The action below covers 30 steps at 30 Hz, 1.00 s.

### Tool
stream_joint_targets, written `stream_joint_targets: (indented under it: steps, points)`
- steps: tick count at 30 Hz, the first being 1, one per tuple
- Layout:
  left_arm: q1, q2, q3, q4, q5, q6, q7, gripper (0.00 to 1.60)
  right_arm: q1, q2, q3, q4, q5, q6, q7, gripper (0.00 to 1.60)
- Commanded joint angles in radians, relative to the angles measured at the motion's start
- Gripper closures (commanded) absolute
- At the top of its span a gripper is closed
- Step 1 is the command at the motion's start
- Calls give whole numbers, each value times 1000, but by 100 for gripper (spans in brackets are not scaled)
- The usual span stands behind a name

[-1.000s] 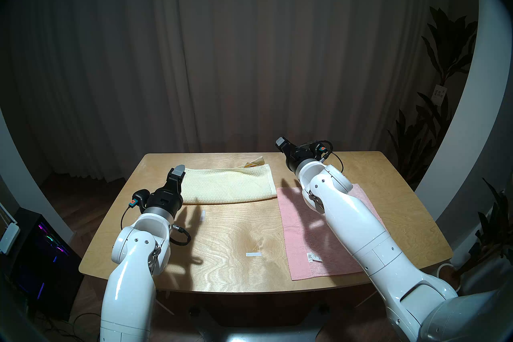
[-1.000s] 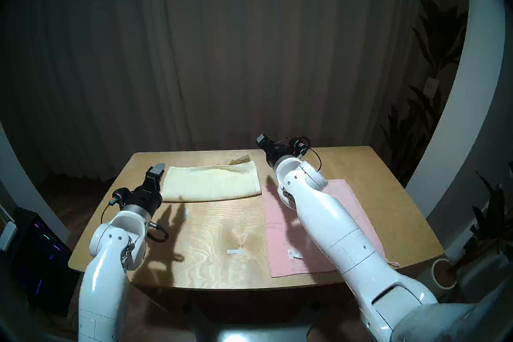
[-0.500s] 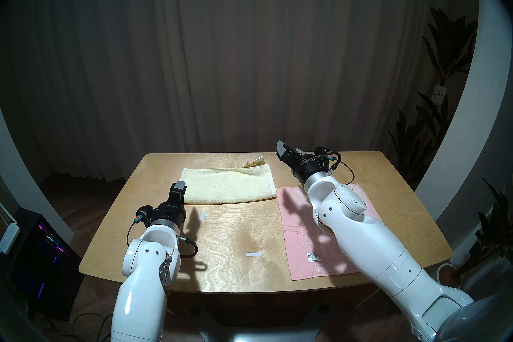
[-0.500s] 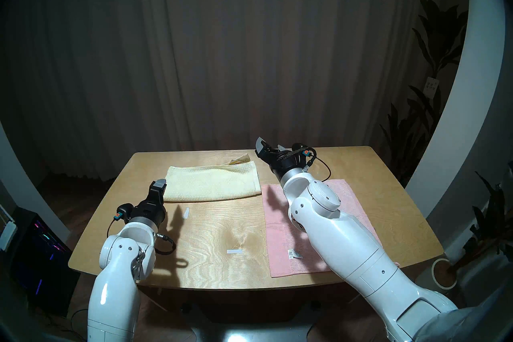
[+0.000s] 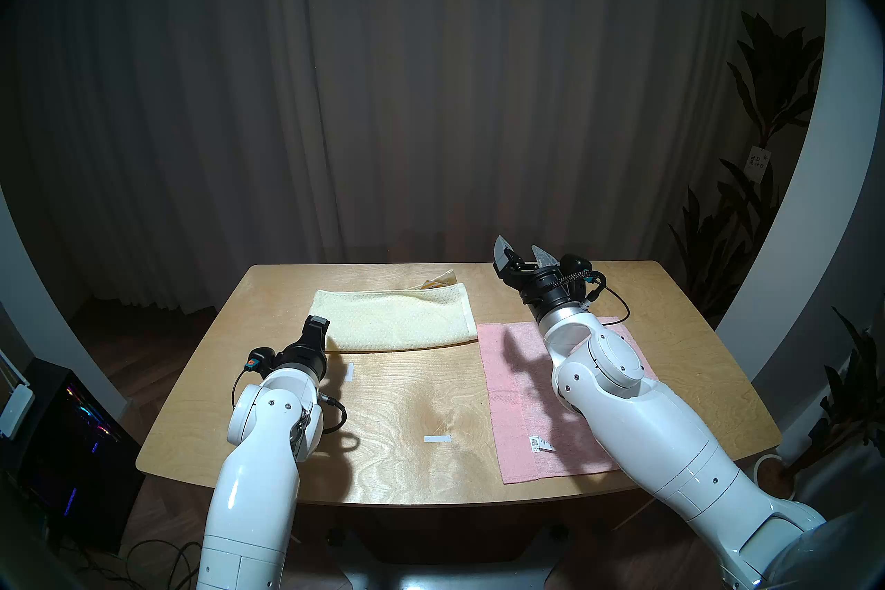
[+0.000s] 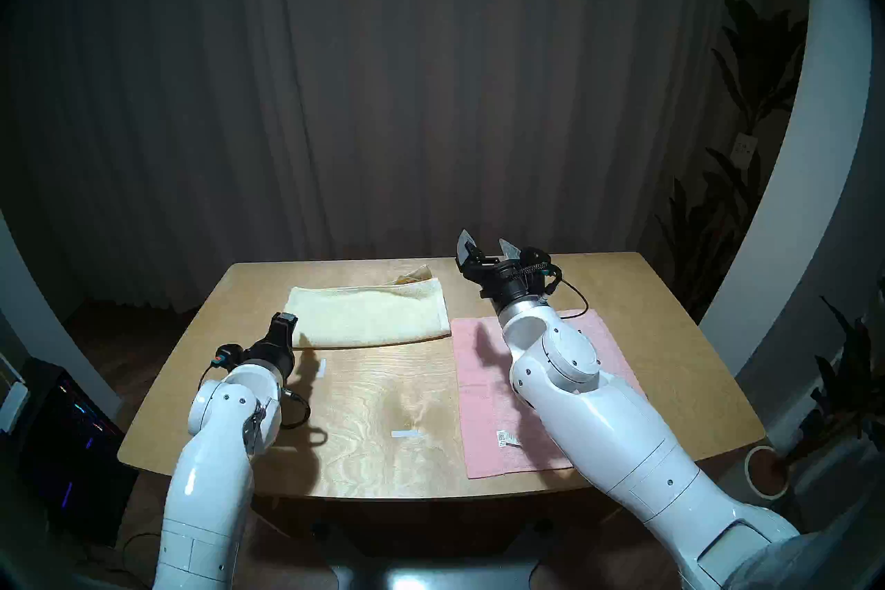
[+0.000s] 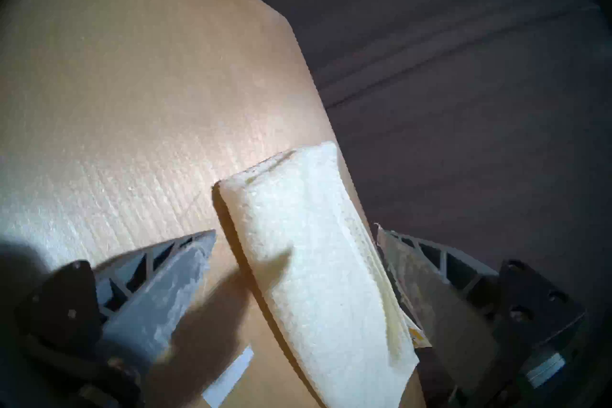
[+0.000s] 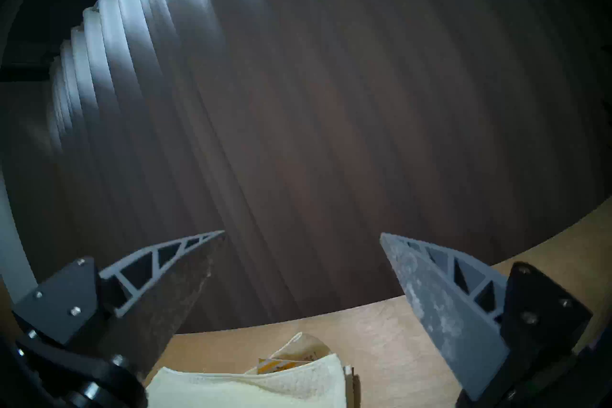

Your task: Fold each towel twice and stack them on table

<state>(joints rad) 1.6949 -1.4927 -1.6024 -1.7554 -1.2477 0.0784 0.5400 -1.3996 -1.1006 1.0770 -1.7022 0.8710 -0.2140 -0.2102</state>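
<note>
Lying flat and fully spread at the near right of the light plywood table (image 5: pixel 268 445), the plain pink terry towel (image 5: pixel 527 388) with its small white label shows no fold yet, and part of it is hidden under the right arm. A short white tape strip (image 5: pixel 437 439) sits on bare wood near the middle of the tabletop.

Further back, left of centre, the cream-yellow dotted terry towel (image 5: pixel 397 321) forms a long narrow band with doubled edges, so it looks folded once; a tag and a loose corner poke out at its far right end. By that reading, the yellow towel needs its second fold, the pink one needs both, and no stacking is done.

The left gripper (image 5: pixel 318 325) hangs at the yellow towel's near left corner, its jaws spread wide on either side of that end in the left wrist view, pinching nothing. The right gripper (image 5: pixel 523 251) is raised above the far right part of the table, jaws likewise spread and empty, well above both towels.

Compared with a second ago, the left gripper has dropped and tipped down toward the towel's corner, while the right gripper has drawn back to the right and rolled, so both of its fingers now show. Neither towel has shifted.
</note>
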Motion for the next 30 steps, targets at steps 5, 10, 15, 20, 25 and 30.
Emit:
stream_joint_targets:
  steps: [5,10,15,20,25,30]
  points:
    - [-138,5,12,78,-1,25,49,0,-12,-8,22,-49,-21,-47,-37,0]
    - [-172,2,11,137,-15,32,47,0,-20,-7,25,-60,-29,-52,-51,0]
    - [-196,9,7,190,-21,38,41,0,-27,-10,29,-68,-27,-55,-68,0]
    - [-209,21,5,234,-26,45,28,0,-34,-13,32,-80,-25,-52,-90,0]
    - [-220,25,0,280,-33,39,1,24,-37,-8,28,-88,-40,-48,-109,0]
    - [-228,27,1,311,-29,30,-23,109,-41,-6,26,-94,-50,-47,-124,0]
